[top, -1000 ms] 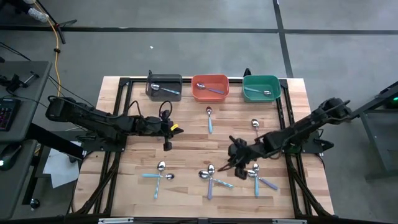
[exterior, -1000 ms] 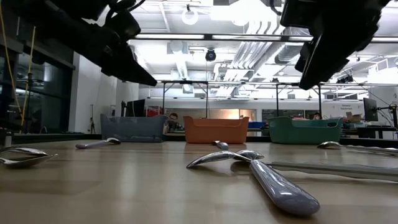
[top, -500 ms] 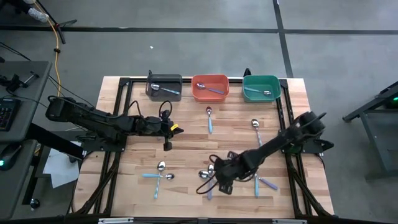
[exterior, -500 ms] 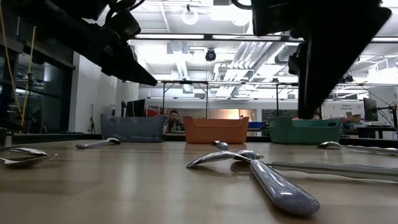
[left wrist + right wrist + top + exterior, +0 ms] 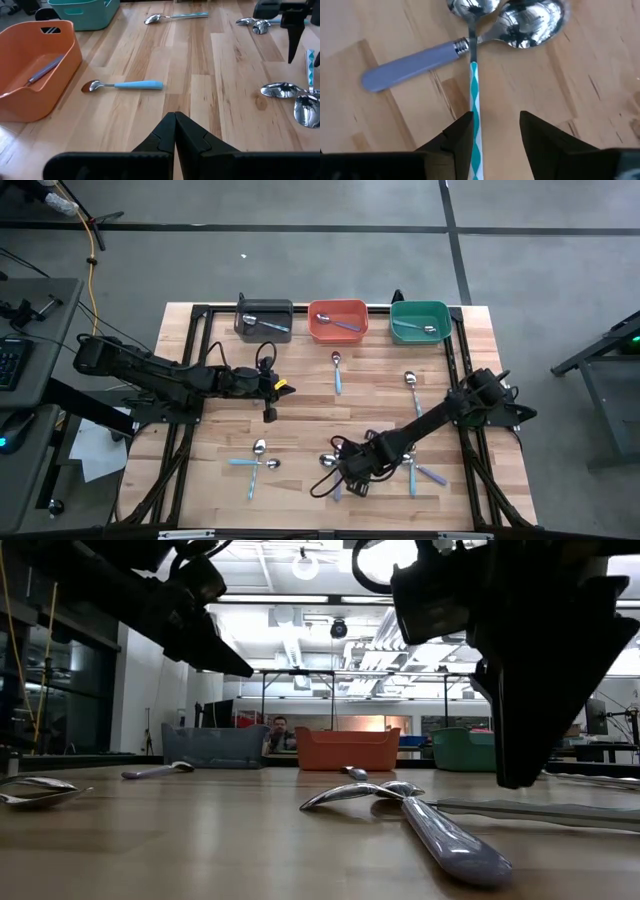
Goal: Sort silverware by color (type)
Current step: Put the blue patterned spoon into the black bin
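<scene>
The right pincer point(image 5: 487, 132) hangs low over the front middle of the counter point(image 5: 300, 425), its fingers spread with a gap between them and holding nothing. In its wrist view a striped teal-and-white spoon point(image 5: 474, 100) runs lengthwise just inside 1 finger rather than down the middle of the gap. That spoon's bowl lies across a lavender-handled spoon point(image 5: 410, 67).

The step in hand looks like the pick of the striped spoon. To do it well, the pincer should shift sideways until the handle sits centred between the fingers, then come down and grip the bare handle well clear of the overlapping bowls, so the lavender spoon is not dragged along. A straight lift should free it.

The left pincer point(image 5: 175, 132) waits closed and empty above the counter's middle-left. The grey bin point(image 5: 264, 319), orange bin point(image 5: 338, 319) and teal bin point(image 5: 419, 319) along the back edge each hold a spoon.
</scene>
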Action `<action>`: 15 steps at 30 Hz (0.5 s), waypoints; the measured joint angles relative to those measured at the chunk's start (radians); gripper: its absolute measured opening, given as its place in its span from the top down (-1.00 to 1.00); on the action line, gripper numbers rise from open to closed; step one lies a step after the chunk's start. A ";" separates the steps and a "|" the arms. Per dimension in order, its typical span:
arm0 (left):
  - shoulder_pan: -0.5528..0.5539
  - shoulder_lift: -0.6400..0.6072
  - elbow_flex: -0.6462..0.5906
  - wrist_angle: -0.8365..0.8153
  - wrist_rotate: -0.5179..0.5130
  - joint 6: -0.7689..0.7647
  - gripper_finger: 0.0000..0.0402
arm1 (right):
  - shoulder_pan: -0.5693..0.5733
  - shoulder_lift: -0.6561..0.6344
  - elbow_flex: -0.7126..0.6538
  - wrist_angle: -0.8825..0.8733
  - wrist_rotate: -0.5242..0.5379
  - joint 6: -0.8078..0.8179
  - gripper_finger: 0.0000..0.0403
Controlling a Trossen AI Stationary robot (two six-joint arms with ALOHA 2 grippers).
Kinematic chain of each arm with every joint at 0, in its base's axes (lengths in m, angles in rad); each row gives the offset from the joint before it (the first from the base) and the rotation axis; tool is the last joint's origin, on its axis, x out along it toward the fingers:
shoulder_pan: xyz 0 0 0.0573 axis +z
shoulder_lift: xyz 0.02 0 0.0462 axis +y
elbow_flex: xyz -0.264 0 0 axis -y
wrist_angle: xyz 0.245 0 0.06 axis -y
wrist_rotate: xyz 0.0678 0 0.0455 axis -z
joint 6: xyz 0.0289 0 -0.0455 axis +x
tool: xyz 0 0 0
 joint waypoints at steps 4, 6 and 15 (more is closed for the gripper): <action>-0.001 0.000 0.000 0.000 0.000 -0.013 1.00 | 0.002 0.000 -0.015 0.014 -0.004 0.002 0.29; -0.002 0.000 0.000 0.002 0.000 -0.013 1.00 | 0.002 0.000 -0.026 0.016 -0.004 0.001 0.29; -0.002 0.000 0.000 0.001 0.000 -0.022 1.00 | 0.000 -0.006 -0.065 0.077 -0.019 -0.001 0.29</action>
